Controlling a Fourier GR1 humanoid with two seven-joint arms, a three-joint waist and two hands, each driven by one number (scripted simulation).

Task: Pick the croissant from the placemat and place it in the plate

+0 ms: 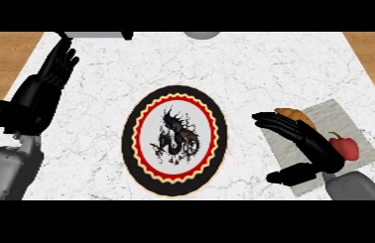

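Even, bright light falls across the white marbled tabletop (256, 68), with no glare or hot spots on its surface. Shadows are nearly missing: the plate (174, 140) shows no dark rim on the tabletop around it. The black right robot hand (304, 143), right of the plate, reads as a flat dark shape with little shading, as does the left robot hand (44, 83) to the plate's left. Edges look soft throughout. The plate appears stretched taller than wide.
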